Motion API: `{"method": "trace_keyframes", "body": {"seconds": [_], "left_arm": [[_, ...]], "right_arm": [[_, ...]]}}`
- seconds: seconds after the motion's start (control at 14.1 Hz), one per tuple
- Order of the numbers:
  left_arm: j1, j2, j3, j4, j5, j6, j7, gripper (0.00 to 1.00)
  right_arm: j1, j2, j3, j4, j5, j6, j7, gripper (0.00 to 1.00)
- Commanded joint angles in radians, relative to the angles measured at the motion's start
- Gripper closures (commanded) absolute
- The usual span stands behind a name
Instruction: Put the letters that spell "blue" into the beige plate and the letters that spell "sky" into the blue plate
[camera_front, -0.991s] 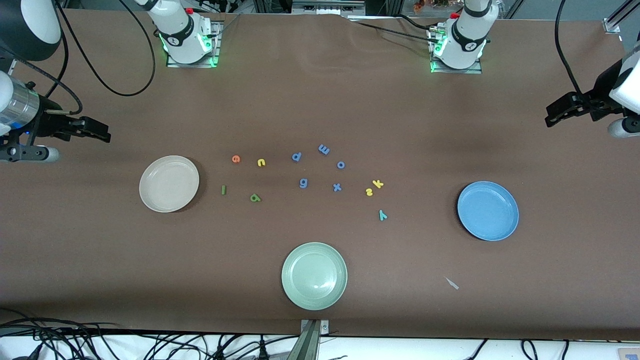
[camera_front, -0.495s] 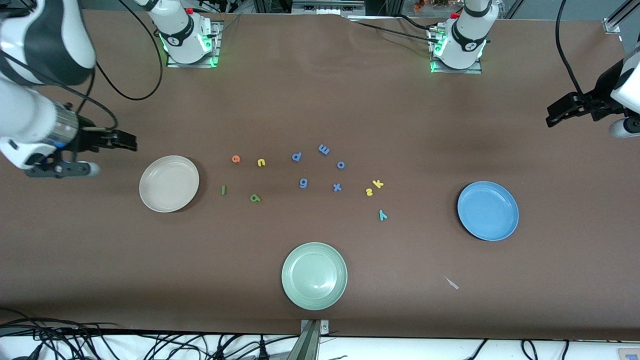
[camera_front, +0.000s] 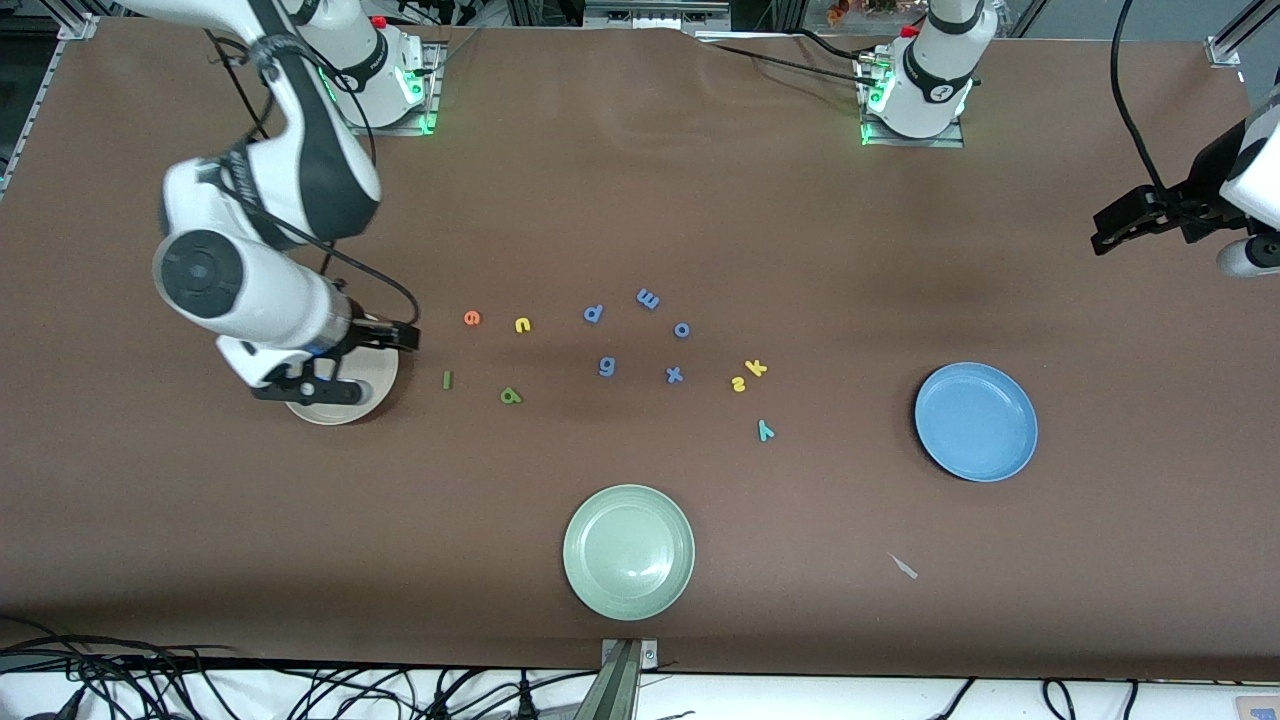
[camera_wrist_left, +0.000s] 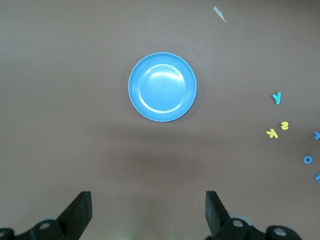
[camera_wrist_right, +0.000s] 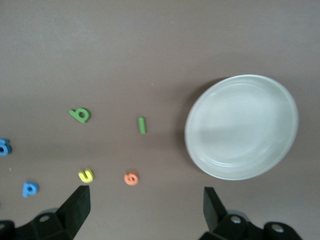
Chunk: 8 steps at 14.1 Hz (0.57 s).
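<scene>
Right hand (camera_front: 405, 338) has swung in from the counter's end, now released over the beige plate (camera_front: 340, 408) beside the b-l-u-e letters (camera_front: 447, 379); nothing picked. Left hand (camera_front: 1110, 228) waits, released, by the other end; s-k-y letters (camera_front: 757, 369) lie near the blue plate (camera_front: 976, 421).

A pale green plate (camera_front: 628, 552) sits nearest the front camera, five blue letters (camera_front: 640, 335) mid-table.

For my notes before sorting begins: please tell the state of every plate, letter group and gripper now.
beige plate: empty, partly hidden under the right arm.
blue plate: empty.
green plate: empty.
b, l, u, e letters: loose on the table beside the beige plate.
s, k, y letters: loose on the table.
right gripper: fingers open, holding nothing, over the beige plate's edge.
left gripper: fingers open, holding nothing, waiting.
</scene>
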Motion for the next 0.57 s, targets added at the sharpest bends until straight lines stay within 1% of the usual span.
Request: {"method": "trace_keyframes", "body": {"seconds": [0.0, 0.14, 0.21, 0.28, 0.35, 0.5], "left_arm": [[-0.006, 0.042, -0.020, 0.003, 0.015, -0.007, 0.002, 0.00], [-0.010, 0.054, -0.060, 0.003, 0.018, 0.005, -0.006, 0.00], [-0.008, 0.077, -0.077, 0.000, 0.018, 0.005, -0.008, 0.00], [-0.010, 0.094, -0.081, -0.005, 0.018, 0.007, -0.008, 0.00], [-0.010, 0.114, -0.084, -0.009, 0.013, 0.013, -0.003, 0.00], [-0.008, 0.166, -0.085, -0.010, -0.001, 0.019, 0.009, 0.00]], "right_arm": [[0.047, 0.032, -0.006, -0.030, -0.013, 0.095, 0.144, 0.00], [0.069, 0.067, -0.004, -0.036, -0.013, 0.143, 0.217, 0.00], [0.081, 0.079, -0.006, -0.041, -0.013, 0.160, 0.232, 0.00], [0.081, 0.088, -0.006, -0.056, -0.015, 0.181, 0.234, 0.00], [0.081, 0.096, -0.006, -0.088, -0.015, 0.233, 0.234, 0.00], [0.078, 0.096, -0.013, -0.193, -0.015, 0.377, 0.234, 0.00]]}}
